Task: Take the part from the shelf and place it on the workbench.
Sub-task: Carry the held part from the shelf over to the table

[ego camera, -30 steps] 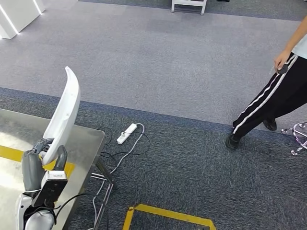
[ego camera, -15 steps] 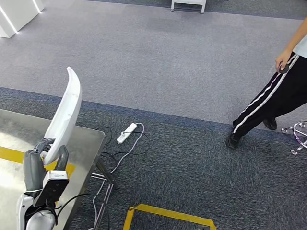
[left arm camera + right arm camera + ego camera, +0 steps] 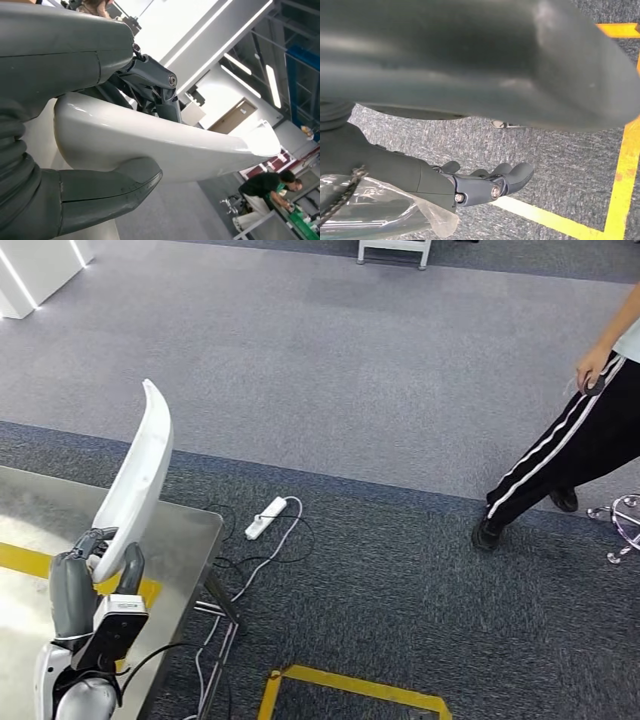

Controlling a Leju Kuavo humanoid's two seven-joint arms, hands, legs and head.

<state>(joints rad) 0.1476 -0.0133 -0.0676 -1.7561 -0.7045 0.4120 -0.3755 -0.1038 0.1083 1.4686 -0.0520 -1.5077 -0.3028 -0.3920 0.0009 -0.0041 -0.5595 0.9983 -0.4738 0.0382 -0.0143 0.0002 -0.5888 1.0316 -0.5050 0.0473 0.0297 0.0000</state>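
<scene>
The long, curved white plastic part (image 3: pixel 136 480) is clamped at its lower end by the left hand (image 3: pixel 75 585), fingers closed around it, and held upright above the steel counter (image 3: pixel 185 540), presumably for lowering there. The right hand (image 3: pixel 486 185), hanging over carpet beside the counter, is empty with fingers loosely apart. Beyond the counter, a white power strip (image 3: pixel 265 518) lies on the floor.

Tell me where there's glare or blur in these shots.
Head view: sharp overall, soft glare on the steel workbench near the left hand. Left wrist view: bright highlights on the glossy white part, with the background ceiling lights washed out. Right wrist view: the thumb close to the lens is out of focus, the carpet behind it crisper.
</scene>
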